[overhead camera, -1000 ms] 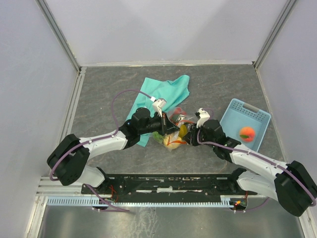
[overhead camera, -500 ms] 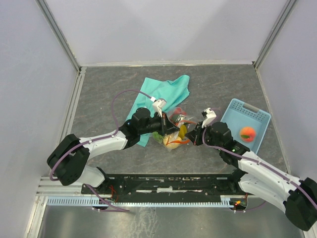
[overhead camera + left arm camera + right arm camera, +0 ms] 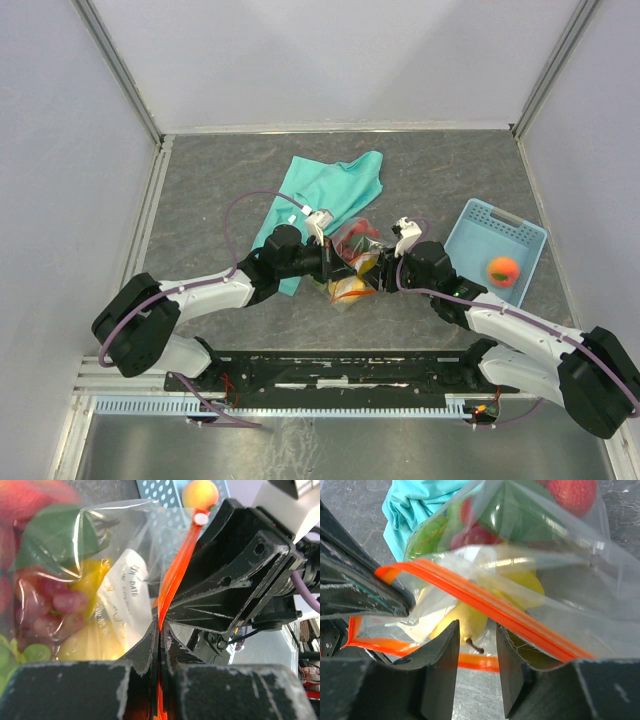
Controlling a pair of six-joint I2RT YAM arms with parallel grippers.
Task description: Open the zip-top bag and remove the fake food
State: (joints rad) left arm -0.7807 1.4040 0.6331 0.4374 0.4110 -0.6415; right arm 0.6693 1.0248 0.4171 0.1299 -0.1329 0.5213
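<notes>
The clear zip-top bag [image 3: 352, 262] lies mid-table between both grippers, its mouth pulled open. My left gripper [image 3: 330, 262] [image 3: 160, 630] is shut on one side of the orange zip strip [image 3: 176, 575]. At the bag's mouth my right gripper [image 3: 378, 275] [image 3: 476, 635] stands open, its fingers straddling the lower zip strip [image 3: 480, 662]. A yellow stemmed fruit [image 3: 465, 622] lies just beyond them inside the bag. More fake food is in the bag: a red strawberry [image 3: 572, 492], green leaves [image 3: 520, 515], dark red grapes [image 3: 55, 610]. One orange peach [image 3: 500, 268] sits in the basket.
A teal cloth [image 3: 330, 185] is spread behind and left of the bag, partly under the left arm. A light blue perforated basket [image 3: 470, 240] stands at the right, close to the right arm. Grey walls enclose the table on three sides.
My right gripper drew back to the right, then came back to the bag's mouth with its jaws now apart. The left gripper kept its hold and shifted slightly, moving the bag a little.
</notes>
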